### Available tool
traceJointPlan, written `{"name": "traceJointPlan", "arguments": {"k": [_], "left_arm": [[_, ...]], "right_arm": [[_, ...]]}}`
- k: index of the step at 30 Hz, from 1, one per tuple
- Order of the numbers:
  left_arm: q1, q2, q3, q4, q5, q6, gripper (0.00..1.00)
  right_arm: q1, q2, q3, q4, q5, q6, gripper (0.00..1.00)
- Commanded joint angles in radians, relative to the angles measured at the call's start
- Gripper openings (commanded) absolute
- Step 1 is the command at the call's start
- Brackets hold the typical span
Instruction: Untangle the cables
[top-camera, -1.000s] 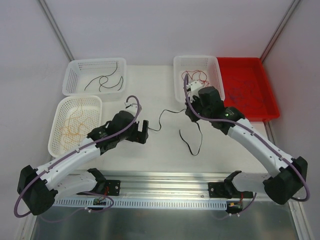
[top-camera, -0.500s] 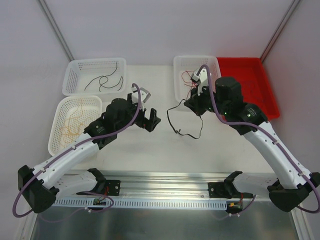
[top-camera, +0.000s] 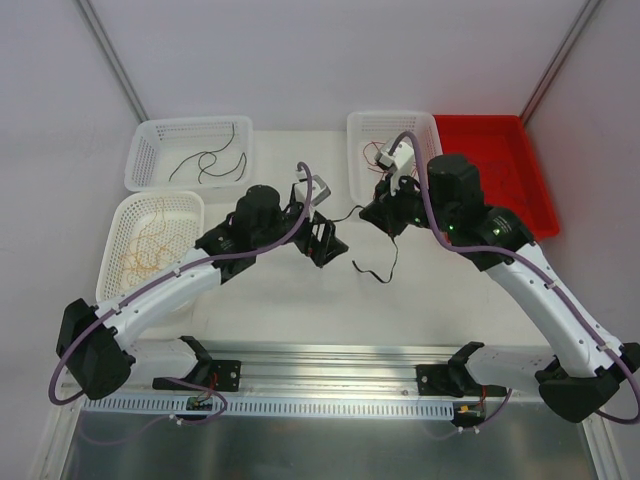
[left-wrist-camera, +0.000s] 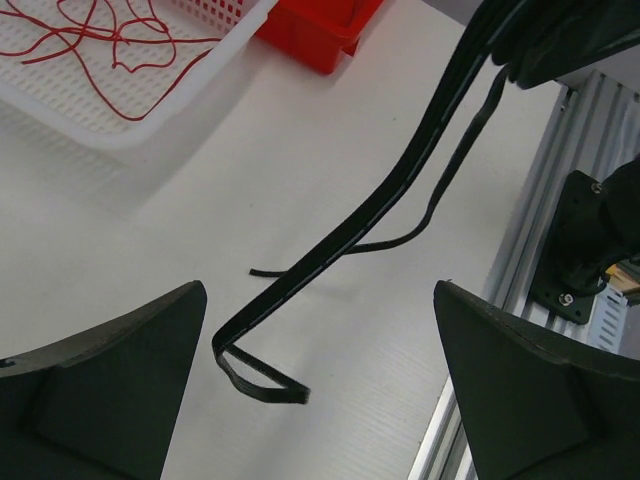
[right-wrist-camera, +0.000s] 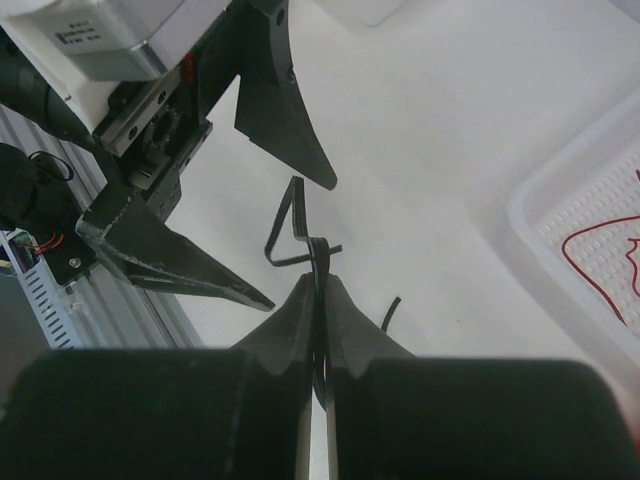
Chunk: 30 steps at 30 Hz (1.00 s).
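Left edge of desk: a white plastic mesh basket (top-camera: 108, 275) holds a loose heap of yellow-orange curly cables (top-camera: 148, 248).
Far left: a second white plastic mesh basket (top-camera: 138, 160) sits just behind the first, with a few thin black curly cables (top-camera: 205, 160) inside.
Left claw: my left claw (top-camera: 328, 240) hangs over the white desk (top-camera: 290, 300) near the middle. Its two dark fingers (left-wrist-camera: 100, 380) are spread as wide as they go, and it holds nothing.
Cable in play: a flat black ribbon-like cable (left-wrist-camera: 400, 190) runs down from my right claw. Its bent end lies in the gap between my left fingers and touches neither. I cannot tell whether that end rests on the desk. A second strand of it curls away toward the near edge.
Right claw: my right claw (right-wrist-camera: 317, 280) is just right of the left one, its fingers pinched tight on the flat black cable.
Behind right claw: a third white mesh basket (left-wrist-camera: 150, 135) holds thin red curly cables (left-wrist-camera: 110, 35).
Far right: a red plastic tray (top-camera: 475, 120) touches that basket's right side, with faint dark blue-purple cables (top-camera: 500, 185) inside.
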Motion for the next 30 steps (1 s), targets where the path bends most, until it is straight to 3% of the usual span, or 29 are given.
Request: {"name": "traceJointPlan", "arguments": {"k": [1, 6, 8, 9, 10, 13, 14, 16, 19, 22, 24, 25, 30], "left_arm": [[-0.021, 0.005, 0.041, 0.096, 0.092, -0.012, 0.98], [-0.032, 0.023, 0.038, 0.114, 0.104, -0.043, 0.9], [-0.03, 0.027, 0.033, 0.117, 0.104, -0.047, 0.78], [-0.03, 0.027, 0.031, 0.12, 0.102, -0.047, 0.71], [-0.03, 0.027, 0.028, 0.119, 0.102, -0.047, 0.55], [-0.03, 0.022, 0.024, 0.119, 0.09, -0.053, 0.26], [-0.03, 0.016, 0.022, 0.119, 0.086, -0.055, 0.11], [-0.03, 0.008, 0.018, 0.119, 0.069, -0.06, 0.01], [-0.03, -0.01, 0.015, 0.117, 0.027, -0.061, 0.0], [-0.03, -0.033, 0.022, 0.091, -0.041, -0.073, 0.0], [-0.029, -0.05, 0.039, 0.068, -0.084, -0.063, 0.0], [-0.027, -0.059, 0.044, 0.062, -0.135, -0.052, 0.0], [0.011, -0.073, 0.111, 0.027, -0.2, -0.029, 0.0]], "right_arm": [[0.011, 0.004, 0.033, 0.068, -0.043, 0.02, 0.05], [0.021, 0.009, 0.017, 0.102, -0.053, 0.048, 0.05], [0.021, 0.007, 0.008, 0.11, -0.057, 0.054, 0.05], [0.021, 0.006, 0.007, 0.113, -0.058, 0.055, 0.05], [0.021, 0.006, 0.003, 0.113, -0.055, 0.057, 0.05], [0.023, 0.004, -0.01, 0.113, -0.05, 0.061, 0.05], [0.023, 0.002, -0.015, 0.113, -0.05, 0.064, 0.06], [0.024, -0.002, -0.032, 0.119, -0.044, 0.069, 0.06], [0.023, -0.01, -0.056, 0.119, -0.04, 0.081, 0.08], [0.023, -0.022, -0.079, 0.108, -0.034, 0.087, 0.17], [0.024, -0.043, -0.093, 0.087, -0.026, 0.089, 0.35], [0.023, -0.056, -0.105, 0.079, -0.02, 0.087, 0.51], [0.023, -0.154, -0.148, 0.006, 0.046, 0.089, 0.77]]}}
